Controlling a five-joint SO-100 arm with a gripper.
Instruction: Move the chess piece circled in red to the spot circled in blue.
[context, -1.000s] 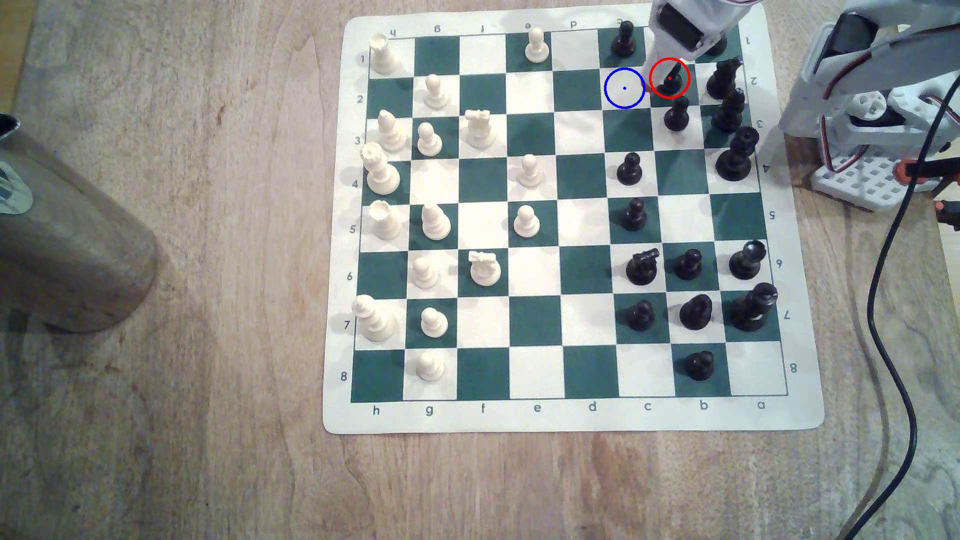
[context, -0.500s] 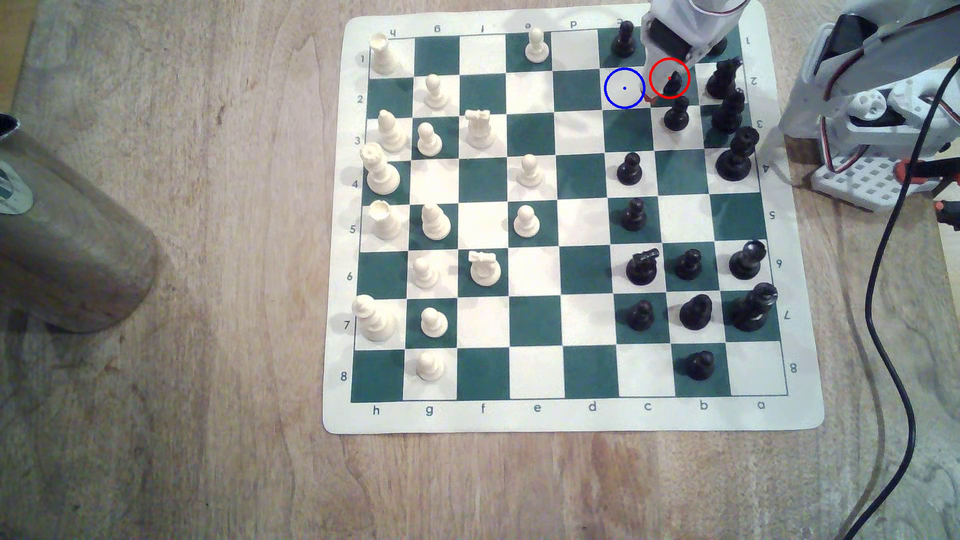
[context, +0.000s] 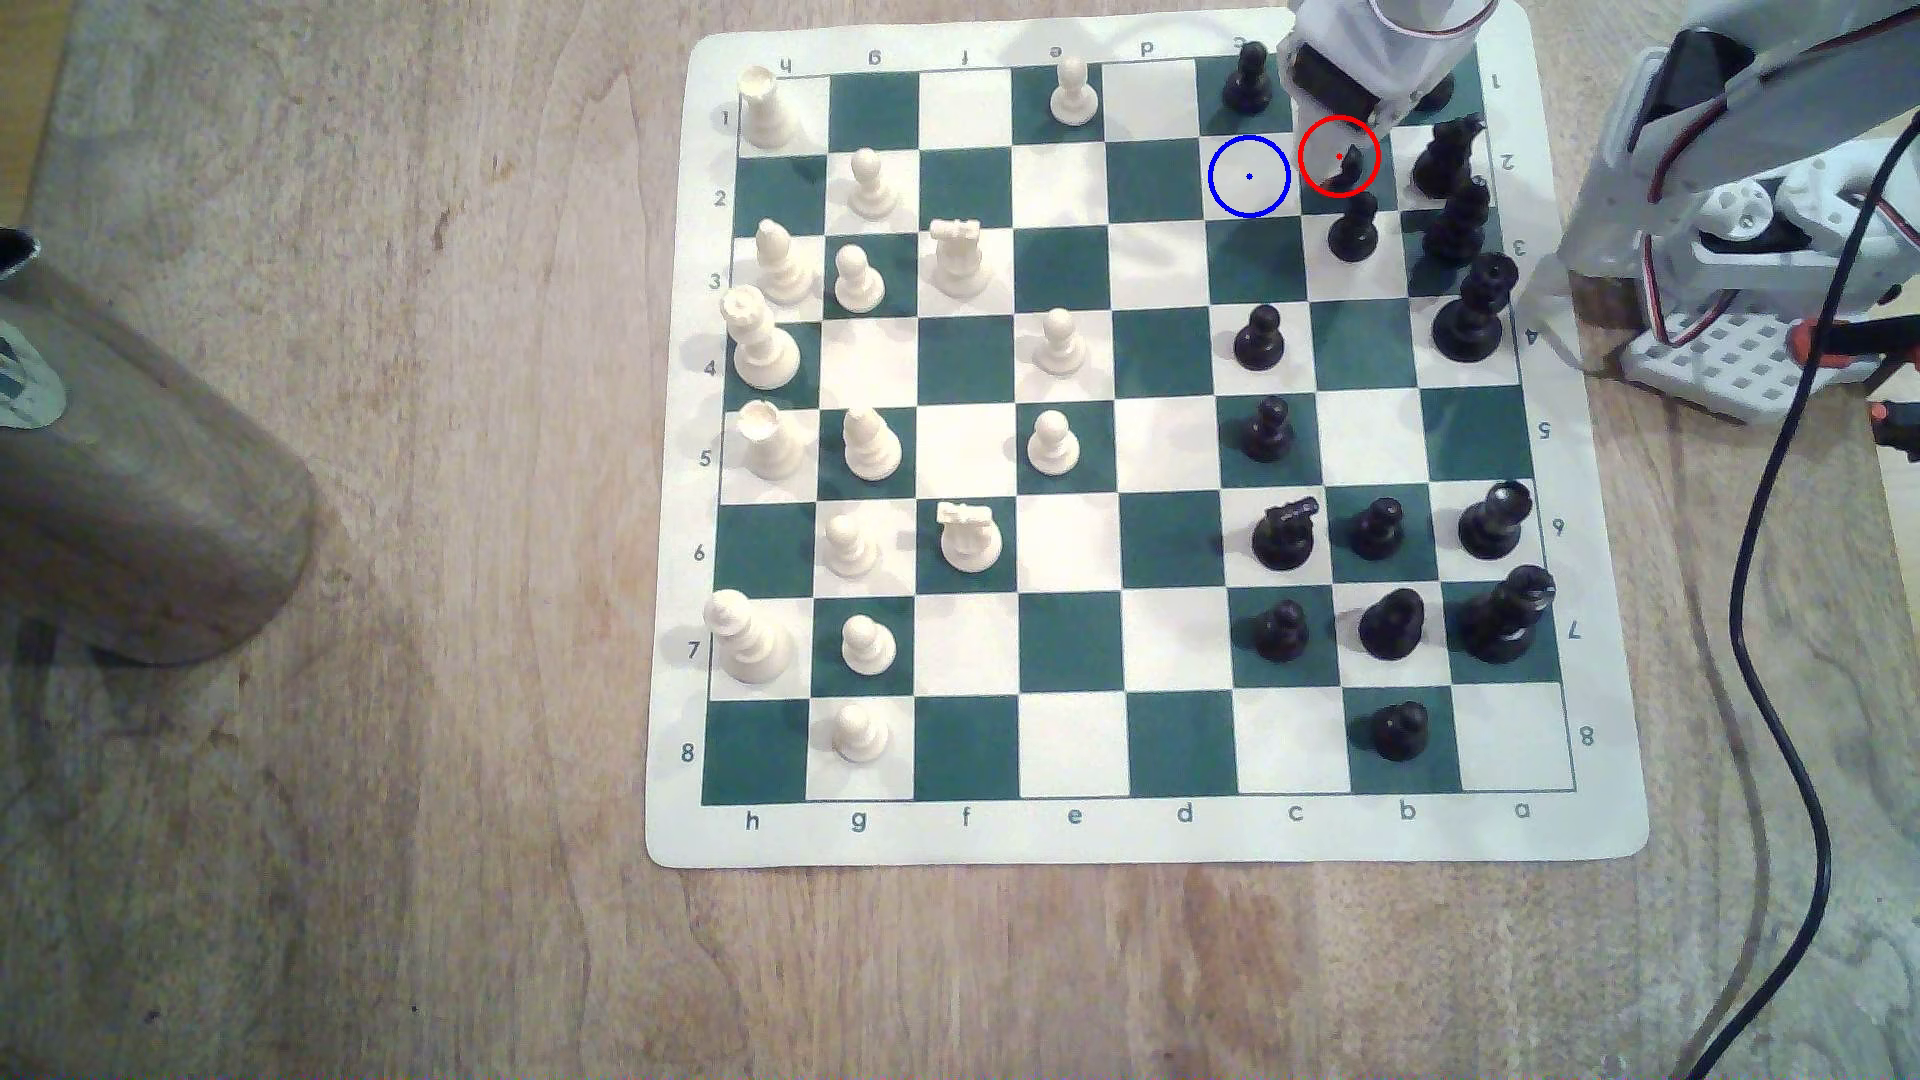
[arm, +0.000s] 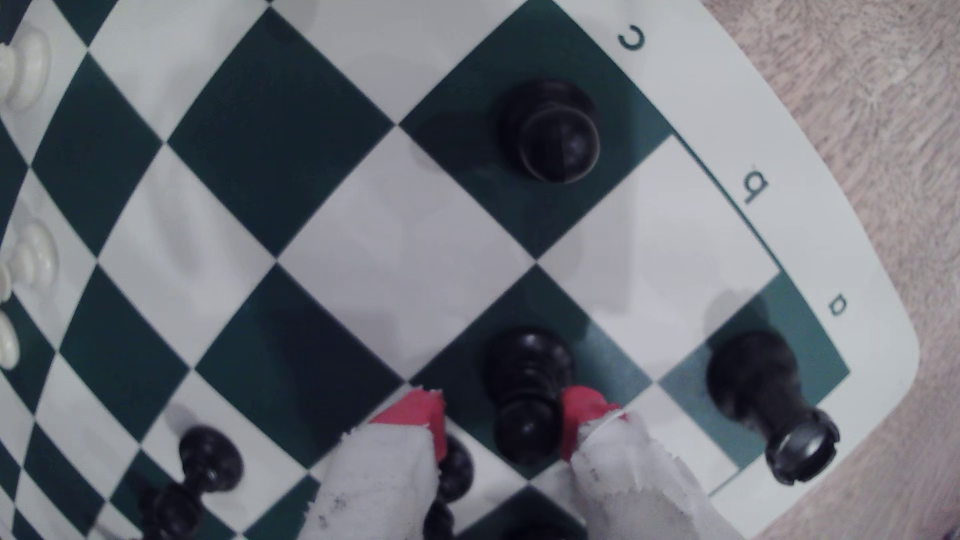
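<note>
Black pawn (arm: 527, 387) upright on red-ringed dark green square, long axis vertical, knob up. Gripper (arm: 503, 415) open narrowly astride it: one red pad (arm: 582, 410) touching, other just clear. Blue-ringed spot (context: 1249, 177) adjacent, bare.

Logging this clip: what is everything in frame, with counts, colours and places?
Table: one, wood.
Board: one, green and white, on the table.
White pieces: sixteen, cream, on the board's half at the exterior view's left.
Black pieces: sixteen counting the ringed pawn, on the columns at the exterior view's right.
Ringed pawn: one, black, upright on the red-ringed green square.
Blue-ringed square: one, white, bare, next to the pawn's.
Metal cylinder: one, grey-brown, at the exterior view's left edge.
Cable: one, black, at the exterior view's right.
Arm: one, white.
Pincer: one, red tips, open, either side of the pawn.
</note>
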